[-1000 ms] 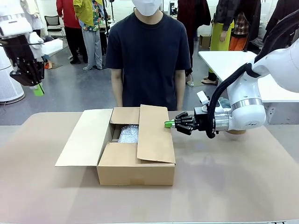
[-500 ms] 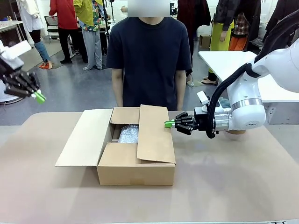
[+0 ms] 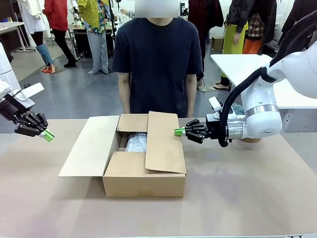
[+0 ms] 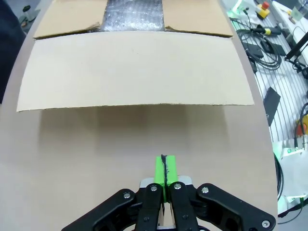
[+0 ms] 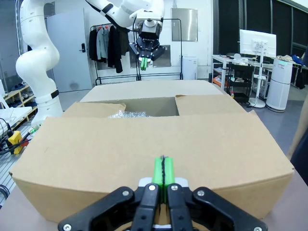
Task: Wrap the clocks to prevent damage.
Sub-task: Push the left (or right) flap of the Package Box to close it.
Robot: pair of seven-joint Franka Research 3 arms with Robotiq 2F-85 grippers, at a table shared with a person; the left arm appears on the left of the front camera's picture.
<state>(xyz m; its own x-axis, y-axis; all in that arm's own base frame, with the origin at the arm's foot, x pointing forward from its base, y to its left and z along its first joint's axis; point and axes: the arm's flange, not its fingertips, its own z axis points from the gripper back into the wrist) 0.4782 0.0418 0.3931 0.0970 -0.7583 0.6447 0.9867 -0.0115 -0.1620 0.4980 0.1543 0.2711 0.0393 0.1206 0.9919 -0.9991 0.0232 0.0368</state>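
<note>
front view: left gripper (image 3: 48, 135) pinched fully closed, empty, over the left end of the table (image 3: 237, 198), well apart from the cardboard box (image 3: 143, 181); right gripper (image 3: 177, 131) likewise closed, empty, tips just beside the box's right flap (image 3: 163, 144); bubble wrap (image 3: 136, 142) lies inside the box

We are in a robotics lab, an open hall rather than a home or an office. We see a white robot arm (image 3: 260, 114) reaching over a brown table (image 3: 237, 198) that carries a cardboard box (image 3: 143, 181), and a second arm (image 5: 36, 57) standing across from it. Beside the table we find loose cables (image 4: 260, 36) and a red button (image 4: 263, 6) on a yellow base. Farther off we make out a desk with a monitor (image 5: 255, 42), a coat rack (image 5: 108, 45) hung with dark jackets, another white table (image 3: 237, 67), and people (image 3: 94, 29) standing about on a grey floor.
</note>
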